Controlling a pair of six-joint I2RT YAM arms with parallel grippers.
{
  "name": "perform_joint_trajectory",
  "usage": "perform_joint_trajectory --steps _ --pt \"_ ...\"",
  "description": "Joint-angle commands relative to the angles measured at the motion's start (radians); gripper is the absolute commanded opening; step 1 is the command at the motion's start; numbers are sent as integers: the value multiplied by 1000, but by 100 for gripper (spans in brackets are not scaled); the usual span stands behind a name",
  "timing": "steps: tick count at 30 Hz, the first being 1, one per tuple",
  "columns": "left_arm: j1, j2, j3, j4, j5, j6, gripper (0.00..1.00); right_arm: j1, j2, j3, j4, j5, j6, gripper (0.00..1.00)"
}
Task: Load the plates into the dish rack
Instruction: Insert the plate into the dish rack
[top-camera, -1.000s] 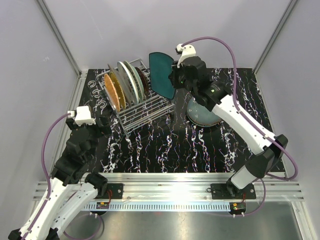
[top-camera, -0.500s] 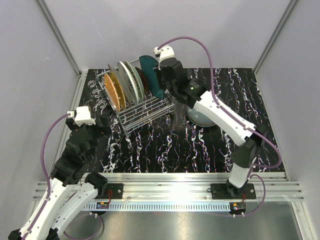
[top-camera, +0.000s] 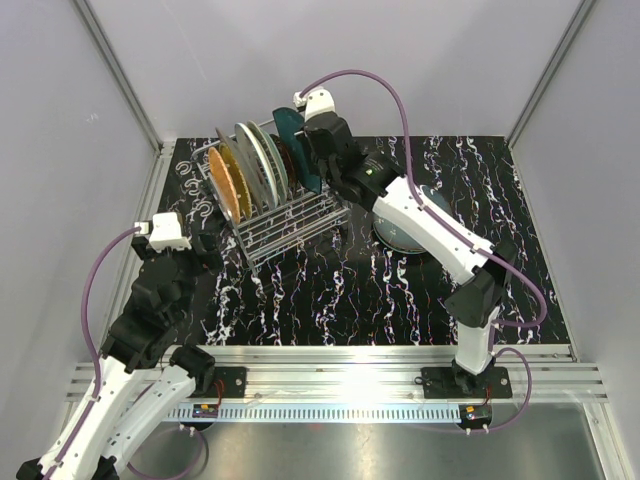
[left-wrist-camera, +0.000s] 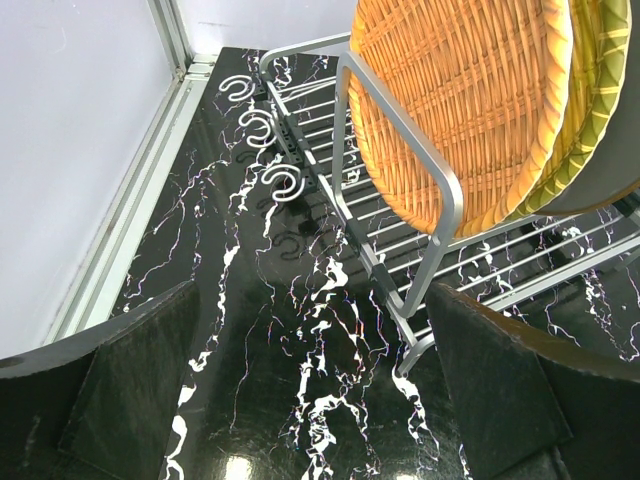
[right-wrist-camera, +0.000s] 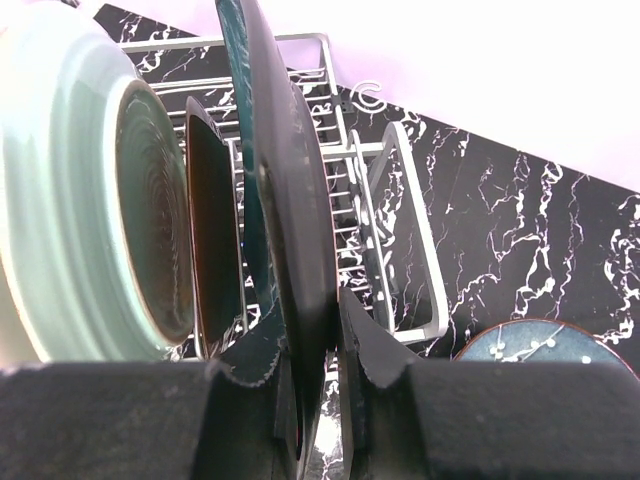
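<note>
The silver dish rack (top-camera: 300, 218) stands at the back left with several plates upright in it: the orange woven plate (top-camera: 227, 180), a pale blue-green plate (top-camera: 271, 160) and a dark red plate (top-camera: 289, 156). My right gripper (top-camera: 313, 152) is shut on the rim of the dark teal plate (top-camera: 292, 135), held on edge over the rack's right end, next to the red one. In the right wrist view the teal plate (right-wrist-camera: 285, 180) runs up between the gripper's (right-wrist-camera: 322, 345) pads. A grey plate (top-camera: 400, 236) lies flat on the table. My left gripper (top-camera: 205, 246) stands open, empty, left of the rack.
Three white hooks (left-wrist-camera: 262, 130) stick out from the rack's left side. The rack's end rail (left-wrist-camera: 400, 120) and the orange plate (left-wrist-camera: 460, 90) are close ahead of the left gripper (left-wrist-camera: 310, 390). Grey walls and metal posts enclose the black marbled table (top-camera: 330, 300).
The right arm has swung left with the dark teal plate, from right of the rack to over its right end beside the red plate. The left arm has not moved.
</note>
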Motion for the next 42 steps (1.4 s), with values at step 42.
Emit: perform_joint_trajectory --steps 42 --pt "0 -3 3 48 19 -5 99 55 64 127 74 130 -56 32"
